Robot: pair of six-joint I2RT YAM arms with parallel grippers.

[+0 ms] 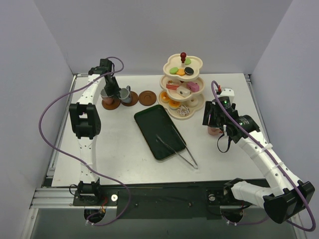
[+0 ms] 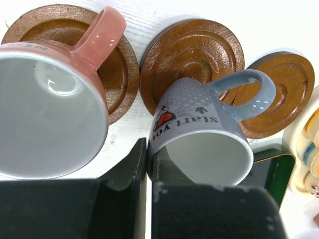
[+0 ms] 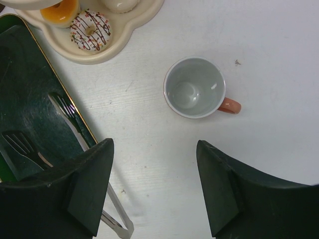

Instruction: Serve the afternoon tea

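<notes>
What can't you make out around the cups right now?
Top external: third cup, mostly hidden under the right gripper.
Left wrist: grey cup lettering beyond "start yo", wrapped out of sight; its near rim, behind the left gripper.
Right wrist: stand upper tiers, cut off by the top edge.

The pink ceramic cup (image 2: pixel 50 109) runs off the left wrist view's left edge. The near rim and lettering of the grey-blue printed mug (image 2: pixel 199 134) vanish behind the black left gripper (image 2: pixel 149 150), so whether its fingers pinch the mug cannot be told. From above, the black right gripper (image 1: pixel 213 125) covers all but a sliver of a third, pink-handled cup (image 1: pixel 214 132), and the sweets (image 1: pixel 180 72) on the cream three-tier stand (image 1: pixel 199 62) are too small to name.
</notes>
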